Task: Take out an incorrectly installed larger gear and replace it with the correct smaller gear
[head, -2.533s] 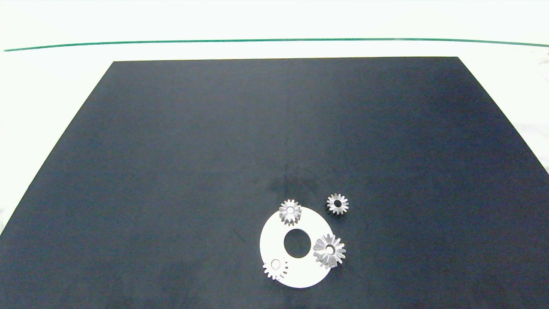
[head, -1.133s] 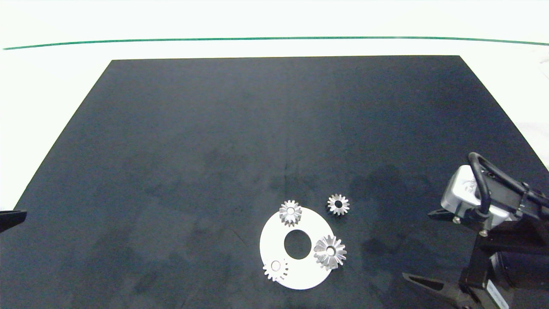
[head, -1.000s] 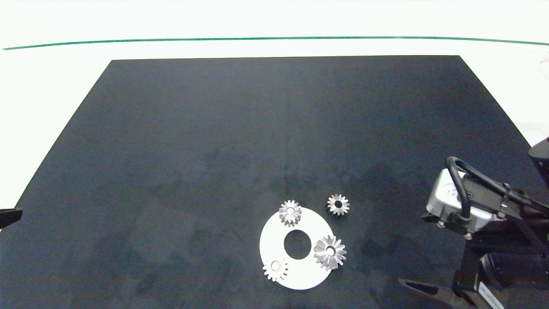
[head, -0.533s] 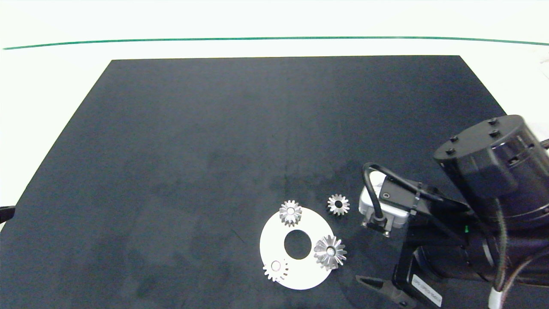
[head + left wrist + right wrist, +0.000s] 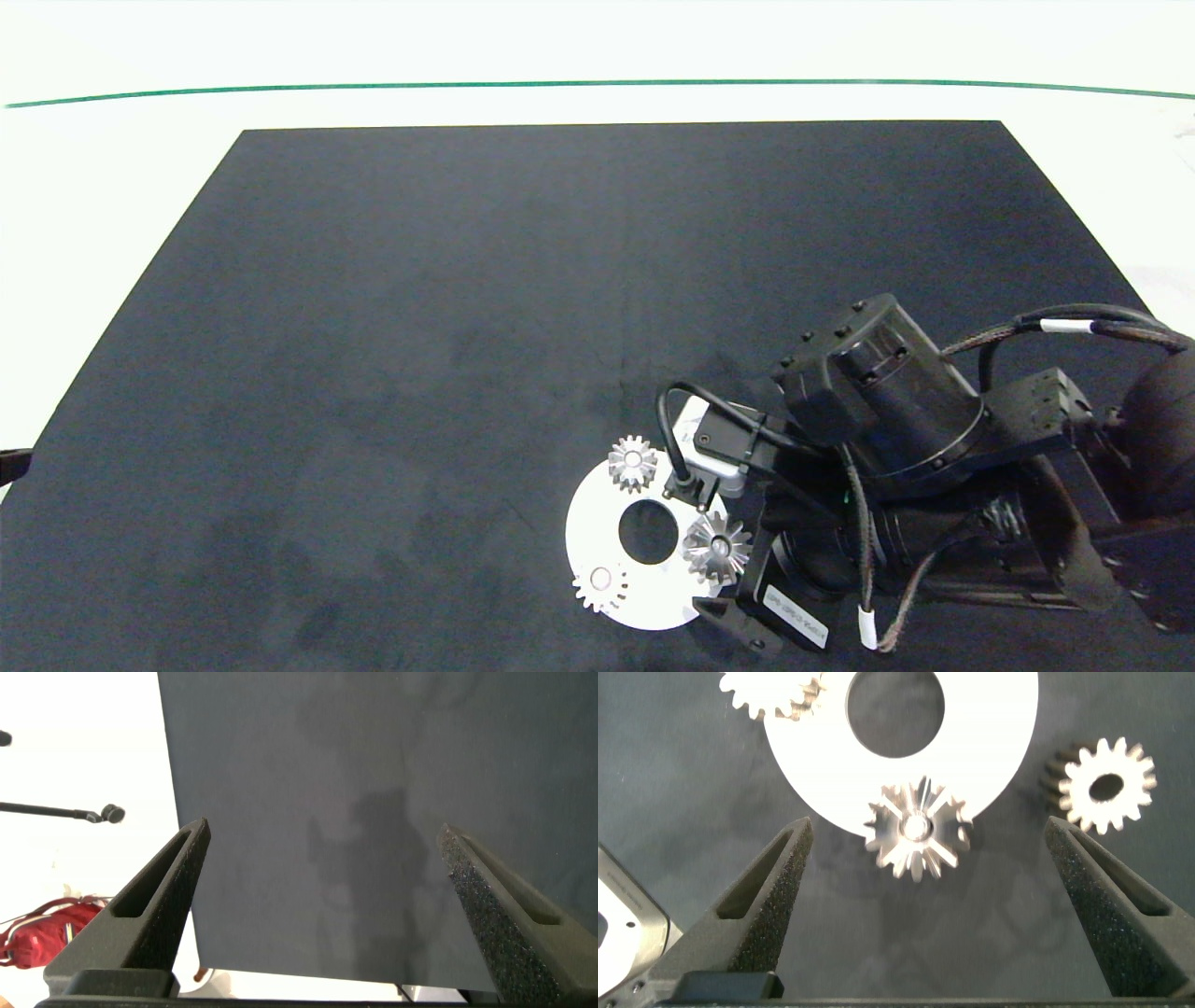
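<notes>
The larger gear (image 5: 717, 548) (image 5: 917, 828), with long splayed teeth, sits at the right rim of the white ring plate (image 5: 583, 523) (image 5: 990, 747). My right gripper (image 5: 926, 829) is open. Its fingers (image 5: 752, 905) stand wide on either side of that gear and do not touch it. The smaller gear (image 5: 1106, 784) lies on the black mat beside the plate; in the head view the right arm (image 5: 878, 439) hides it. My left gripper (image 5: 324, 831) hangs open and empty over the mat's left edge.
Two more small gears sit on the plate, one at its far rim (image 5: 632, 462) and one at its near left rim (image 5: 597, 583) (image 5: 771, 691). The black mat (image 5: 420, 327) stretches away bare to the left and back. A red bag (image 5: 47, 933) lies off the table.
My right arm has come in from the right edge and swept left to the plate, now straddling the larger gear and covering the loose smaller gear. No gear has moved.
</notes>
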Controlling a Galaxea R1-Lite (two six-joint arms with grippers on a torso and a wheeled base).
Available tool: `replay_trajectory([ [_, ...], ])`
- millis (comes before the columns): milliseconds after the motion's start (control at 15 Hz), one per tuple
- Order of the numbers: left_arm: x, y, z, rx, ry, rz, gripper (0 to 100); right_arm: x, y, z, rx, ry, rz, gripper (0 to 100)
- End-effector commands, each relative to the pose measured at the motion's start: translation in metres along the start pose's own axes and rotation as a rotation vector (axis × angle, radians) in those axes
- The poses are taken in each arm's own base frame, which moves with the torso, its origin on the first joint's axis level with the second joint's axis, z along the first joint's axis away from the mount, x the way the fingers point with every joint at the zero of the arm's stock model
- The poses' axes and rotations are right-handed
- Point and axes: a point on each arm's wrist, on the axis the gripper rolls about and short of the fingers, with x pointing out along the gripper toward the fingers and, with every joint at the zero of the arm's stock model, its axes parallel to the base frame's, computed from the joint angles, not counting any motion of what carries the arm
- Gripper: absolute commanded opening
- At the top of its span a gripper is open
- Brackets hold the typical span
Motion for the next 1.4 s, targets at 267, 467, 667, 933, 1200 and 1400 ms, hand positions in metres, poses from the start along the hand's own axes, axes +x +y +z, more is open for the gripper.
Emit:
replay_trajectory([
  [267, -0.001, 0.000, -0.001, 0.004, 0.000, 0.000, 100, 0.021, 0.011, 0.009, -0.043, 0.051, -0.023, 100],
  [467, -0.001, 0.000, -0.001, 0.010, 0.003, -0.001, 100, 0.023, 0.011, 0.008, -0.043, 0.060, -0.024, 100],
  [667, 0.000, 0.000, -0.002, 0.011, 0.006, -0.002, 100, 0.028, 0.010, 0.006, -0.040, 0.077, -0.025, 97],
  [933, -0.002, 0.000, -0.002, 0.023, 0.001, 0.001, 100, 0.031, 0.010, 0.006, -0.037, 0.082, -0.023, 89],
  [1200, -0.001, 0.000, -0.002, 0.024, 0.002, -0.001, 100, 0.033, 0.011, 0.006, -0.039, 0.086, -0.023, 82],
  [1400, -0.002, 0.000, -0.002, 0.022, -0.001, 0.001, 100, 0.035, 0.011, 0.007, -0.043, 0.093, -0.032, 76],
])
